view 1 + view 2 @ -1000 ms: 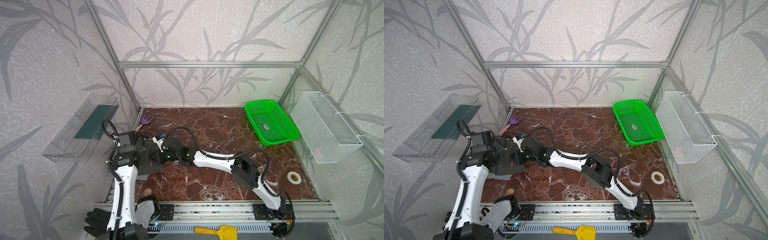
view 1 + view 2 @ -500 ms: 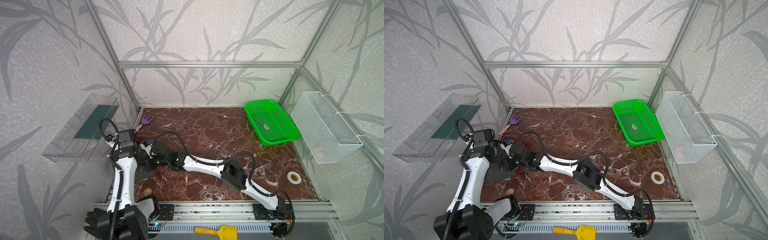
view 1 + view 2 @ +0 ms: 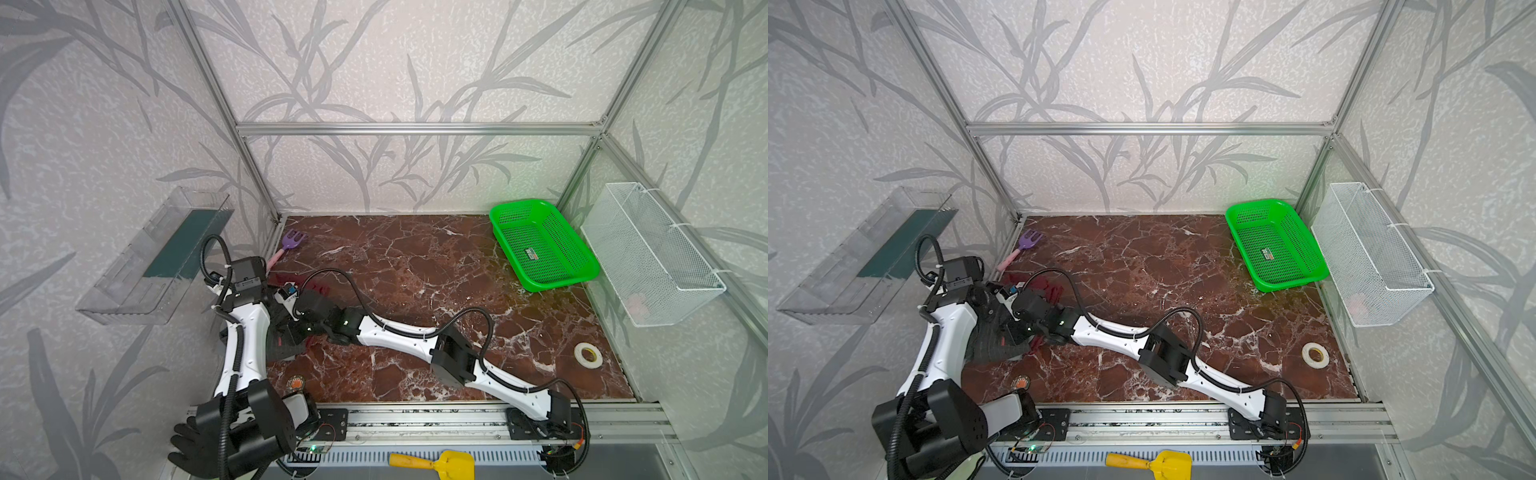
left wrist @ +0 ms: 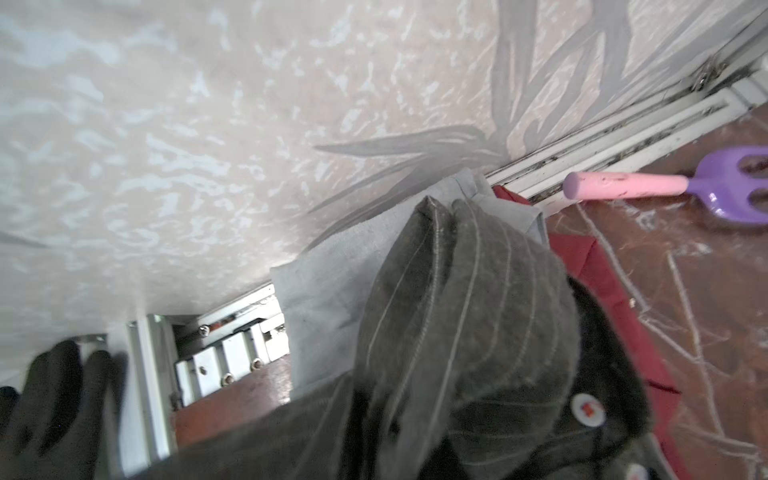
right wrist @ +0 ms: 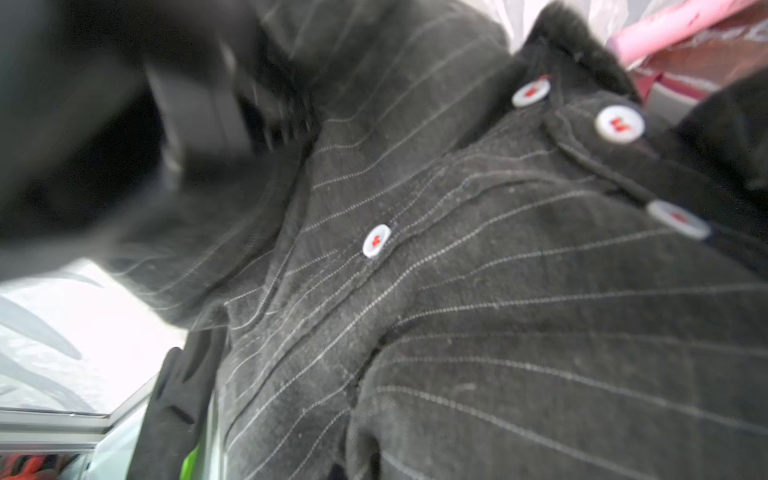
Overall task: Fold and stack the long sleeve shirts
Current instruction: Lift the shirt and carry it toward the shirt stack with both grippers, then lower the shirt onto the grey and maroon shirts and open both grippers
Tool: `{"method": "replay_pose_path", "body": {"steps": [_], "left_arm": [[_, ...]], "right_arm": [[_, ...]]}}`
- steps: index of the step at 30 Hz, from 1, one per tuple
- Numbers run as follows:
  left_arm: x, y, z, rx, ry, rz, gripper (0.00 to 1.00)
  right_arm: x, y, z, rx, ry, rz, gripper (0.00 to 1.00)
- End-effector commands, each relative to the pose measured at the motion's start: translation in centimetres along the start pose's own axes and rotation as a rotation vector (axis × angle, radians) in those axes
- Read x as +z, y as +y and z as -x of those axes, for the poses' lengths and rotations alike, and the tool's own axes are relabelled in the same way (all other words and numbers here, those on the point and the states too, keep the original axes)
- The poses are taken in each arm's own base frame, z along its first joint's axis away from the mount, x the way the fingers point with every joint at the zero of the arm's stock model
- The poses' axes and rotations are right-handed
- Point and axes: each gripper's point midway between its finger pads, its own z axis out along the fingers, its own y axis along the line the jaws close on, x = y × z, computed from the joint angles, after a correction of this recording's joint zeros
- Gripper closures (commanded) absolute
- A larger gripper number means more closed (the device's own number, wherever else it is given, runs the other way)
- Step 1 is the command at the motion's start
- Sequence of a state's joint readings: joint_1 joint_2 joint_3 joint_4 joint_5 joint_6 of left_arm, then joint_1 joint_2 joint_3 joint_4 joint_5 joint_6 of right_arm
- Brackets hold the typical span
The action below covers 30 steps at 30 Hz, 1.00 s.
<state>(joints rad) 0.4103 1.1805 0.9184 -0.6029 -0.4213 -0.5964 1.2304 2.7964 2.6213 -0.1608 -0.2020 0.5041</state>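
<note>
Furthest left, a black glove (image 3: 187,449) is lying off the table (image 3: 415,270), below its front rail. Next to it the left arm (image 3: 249,328) is bending over the shirts piled in the near left corner. The left gripper (image 3: 284,326) is sitting buried in dark cloth, and I cannot tell whether it is released or clenched. The striped shirt (image 4: 469,316) is lying bunched on top of the grey shirt (image 4: 328,282). The red shirt (image 4: 598,266) is peeking out underneath, on the side toward the toy fork (image 4: 665,187). The right arm (image 3: 399,336) is reaching across, and the right gripper (image 3: 300,332) is clenched tight against the striped cloth.

The grey shirt seems to be reaching the side rail, so a careless tug could probably drag it off the edge. With both grippers crowding one spot, they are also risking a bump or pulling the top fold loose.

The arms are covering most of the pile in both top views, and the wrist views are blurring at their edges. So I cannot tell how neat the folds are, or whether the right gripper is pinching any cloth.
</note>
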Motion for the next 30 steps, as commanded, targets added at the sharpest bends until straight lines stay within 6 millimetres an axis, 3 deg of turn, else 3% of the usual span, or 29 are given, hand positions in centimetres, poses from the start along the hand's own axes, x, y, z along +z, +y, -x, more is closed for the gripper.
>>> {"method": "replay_pose_path", "body": {"steps": [1, 5, 10, 16, 18, 22, 26, 30], "left_arm": [[-1.1, -1.2, 1.9, -0.069, -0.025, -0.082, 0.62], [-2.2, -2.2, 2.1, -0.07, -0.021, -0.166, 0.49], [-3.7, -3.1, 1.8, -0.067, -0.036, -0.273, 0.42], [-5.0, -2.7, 0.5, -0.088, -0.064, -0.321, 0.33], [-5.7, -2.5, 0.6, -0.094, -0.086, -0.334, 0.26], [-7.0, -3.4, 0.3, -0.055, -0.094, -0.384, 0.21], [-7.3, -4.3, -0.6, 0.008, -0.101, -0.403, 0.2], [-8.2, -6.0, -1.2, 0.062, -0.11, -0.464, 0.19]], "right_arm": [[0.4, -0.5, -0.4, 0.002, 0.01, -0.002, 1.0], [0.7, -0.9, -1.0, 0.013, 0.02, -0.009, 1.0], [0.7, -1.2, -1.1, 0.03, 0.019, -0.015, 0.92], [0.5, -1.1, -1.0, 0.045, 0.024, -0.019, 0.74], [0.4, -1.2, -1.0, 0.044, 0.027, -0.026, 0.71], [0.0, -1.0, -0.8, 0.044, 0.04, -0.023, 0.59], [-1.5, -0.5, 1.0, 0.03, 0.017, -0.019, 0.49], [-4.4, 0.0, 4.6, -0.01, -0.067, -0.027, 0.39]]}}
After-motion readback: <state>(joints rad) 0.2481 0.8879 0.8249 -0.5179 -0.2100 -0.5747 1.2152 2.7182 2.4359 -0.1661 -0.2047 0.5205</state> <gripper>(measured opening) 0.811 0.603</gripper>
